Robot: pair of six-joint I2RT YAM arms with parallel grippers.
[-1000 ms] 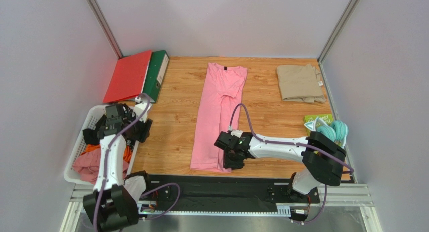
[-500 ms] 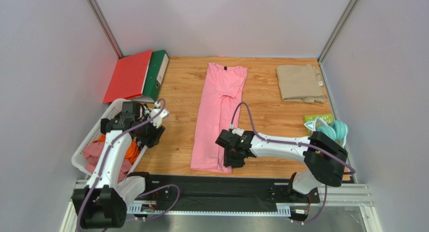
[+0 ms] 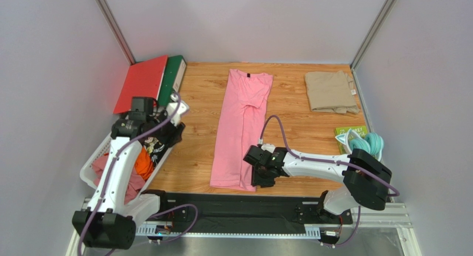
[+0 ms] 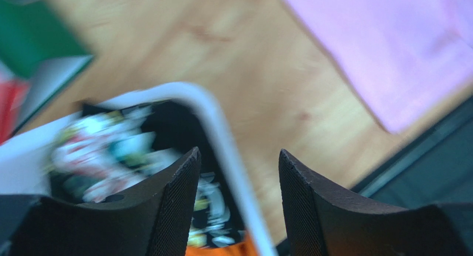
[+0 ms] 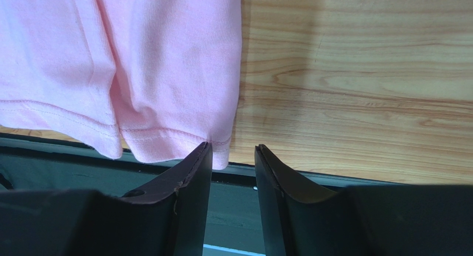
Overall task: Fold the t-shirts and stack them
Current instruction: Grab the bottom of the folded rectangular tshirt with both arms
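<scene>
Right wrist view hints at a likely slip: the right pincer (image 5: pixel 233 148), jaws narrowly parted and empty, could pinch only one layer of the pink t-shirt (image 5: pixel 139 62) or drag it askew, since the hem's near right corner lies beside one fingertip, not squarely between the jaws. That shirt, a long folded strip, runs down the middle of the counter (image 3: pixel 194 150) from far edge to near edge; the khaki t-shirt (image 3: pixel 331 91) lies folded in the far right corner. Left pincer (image 4: pixel 238 153), moderately wide and empty, hovers over the white basket (image 4: pixel 222 131) rim at the left edge, well apart from both shirts.
</scene>
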